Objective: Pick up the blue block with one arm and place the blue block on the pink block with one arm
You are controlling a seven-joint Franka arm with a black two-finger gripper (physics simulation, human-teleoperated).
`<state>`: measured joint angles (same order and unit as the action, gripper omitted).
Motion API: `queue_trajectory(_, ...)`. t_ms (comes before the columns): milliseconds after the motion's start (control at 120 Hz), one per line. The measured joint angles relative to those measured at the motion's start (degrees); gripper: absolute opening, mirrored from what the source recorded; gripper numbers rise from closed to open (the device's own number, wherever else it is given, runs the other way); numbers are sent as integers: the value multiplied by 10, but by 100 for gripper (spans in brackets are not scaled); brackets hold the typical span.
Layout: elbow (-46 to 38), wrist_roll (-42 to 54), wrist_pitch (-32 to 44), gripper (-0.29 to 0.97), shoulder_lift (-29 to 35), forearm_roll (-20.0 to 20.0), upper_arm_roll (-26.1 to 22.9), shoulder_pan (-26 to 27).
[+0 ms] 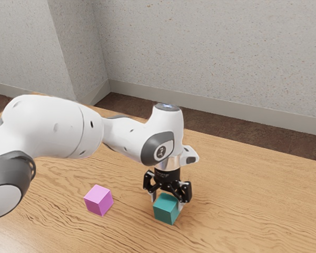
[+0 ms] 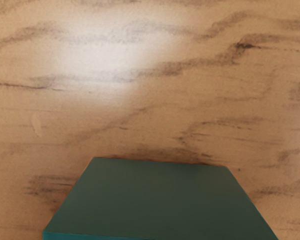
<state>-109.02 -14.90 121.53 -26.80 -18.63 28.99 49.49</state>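
The blue block, a teal-blue cube, rests on the wooden table near its front. My gripper points straight down over the block, its black hand just above the top face. Its fingers reach down on two sides of the block but do not yet press against it; the gripper is still open around it. In the wrist view the blue block looms large right under the hand, with bare table beyond it. The pink block sits on the table toward the exterior view's left of the blue block, about two block widths away.
The white arm comes in from the exterior view's left, above the pink block. Open wood stretches toward the exterior view's right and back. The table's far edge runs in front of a grey wall.
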Motion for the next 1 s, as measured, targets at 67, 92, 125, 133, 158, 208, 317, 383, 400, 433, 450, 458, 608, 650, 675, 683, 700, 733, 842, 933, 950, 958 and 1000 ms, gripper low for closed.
queue_trajectory(67, 1, -2, 1, 68, -12, -3, -1, 0)
queue_trajectory(92, 2, -2, 1, 68, -15, -5, -1, 0)
queue_trajectory(125, 2, -3, 2, 68, -20, -7, -1, 0)
queue_trajectory(133, 2, -3, 2, 68, -21, -8, -1, 0)
queue_trajectory(158, 2, -4, 3, 68, -24, -9, -1, 0)
queue_trajectory(208, 3, -5, 5, 68, -28, -13, -1, 0)
queue_trajectory(317, 4, -8, 7, 52, -30, -18, -2, 1)
queue_trajectory(383, 5, -10, 8, 50, -30, -18, -2, 1)
queue_trajectory(400, 5, -10, 9, 50, -30, -18, -2, 1)
queue_trajectory(433, 5, -11, 9, 51, -30, -18, -2, 2)
queue_trajectory(450, 6, -11, 9, 50, -29, -18, -1, 2)
queue_trajectory(458, 6, -12, 9, 50, -29, -17, -1, 2)
queue_trajectory(608, 6, -14, 10, 46, -23, -14, 3, 6)
queue_trajectory(650, 6, -14, 10, 44, -22, -12, 5, 7)
queue_trajectory(675, 6, -14, 10, 43, -21, -10, 5, 7)
queue_trajectory(683, 6, -14, 10, 42, -21, -10, 5, 7)
queue_trajectory(700, 6, -14, 10, 42, -20, -9, 6, 7)
queue_trajectory(733, 6, -15, 10, 38, -19, -6, 6, 8)
queue_trajectory(842, 6, -15, 9, 37, -7, 7, 18, 23)
queue_trajectory(933, 3, -13, 5, 38, 9, 15, 59, 55)
queue_trajectory(950, 3, -13, 4, 38, 13, 17, 63, 58)
queue_trajectory(958, 2, -12, 3, 38, 15, 18, 66, 59)
queue_trajectory(1000, 2, -10, -4, 38, 25, 25, 76, 62)
